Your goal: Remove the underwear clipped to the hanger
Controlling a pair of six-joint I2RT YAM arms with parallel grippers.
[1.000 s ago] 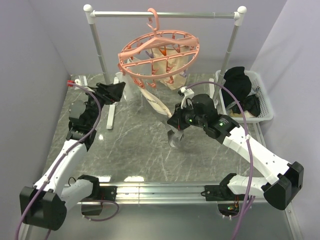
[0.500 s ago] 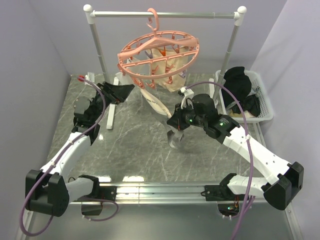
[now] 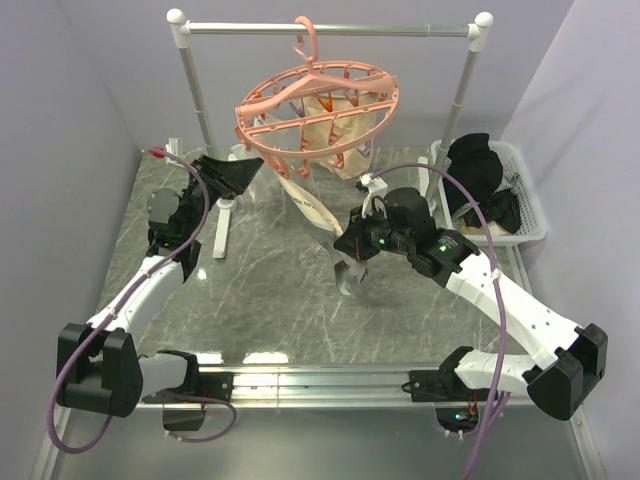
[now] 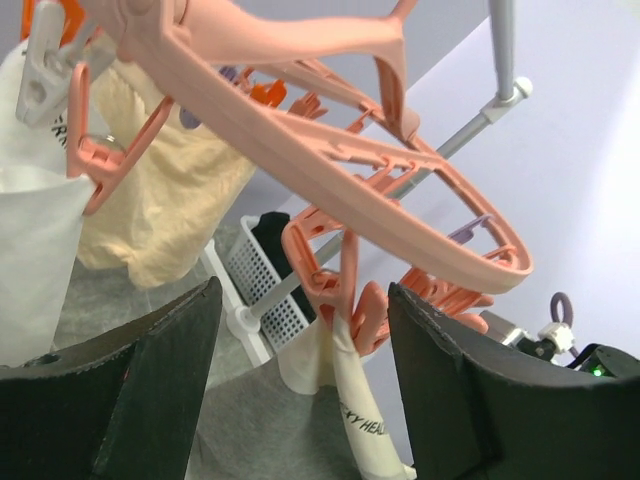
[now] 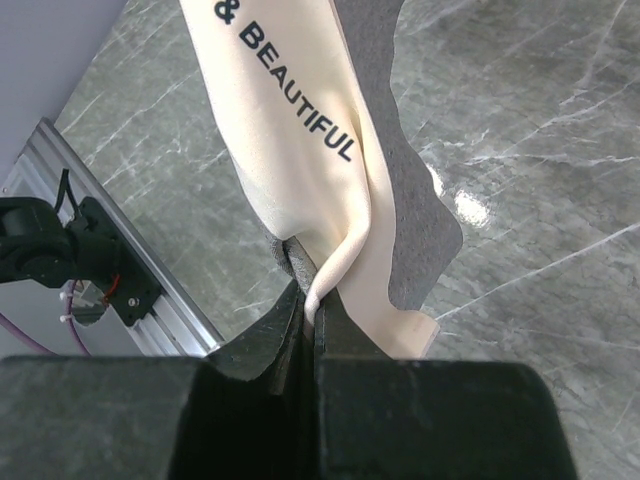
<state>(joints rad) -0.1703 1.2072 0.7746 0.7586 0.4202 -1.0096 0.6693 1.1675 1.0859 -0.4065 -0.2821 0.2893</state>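
Note:
The salmon-pink hanger hangs by its hook from the rail, with cream-beige underwear clipped under it. A grey underwear with a cream printed waistband stretches from a clip at the ring's front left down to my right gripper. The right gripper is shut on that waistband and the grey fabric. My left gripper is open just left of the ring. In the left wrist view its open jaws stand either side of the pink clip that holds the waistband, without touching it.
A silver rail with white caps stands on two posts; the left post's foot is by my left arm. A white basket at the right holds black garments. The grey marble table has purple walls on three sides.
My left gripper has moved to the right, closer to the hanger's front-left clip. The right arm holds still with the grey underwear in its jaws.

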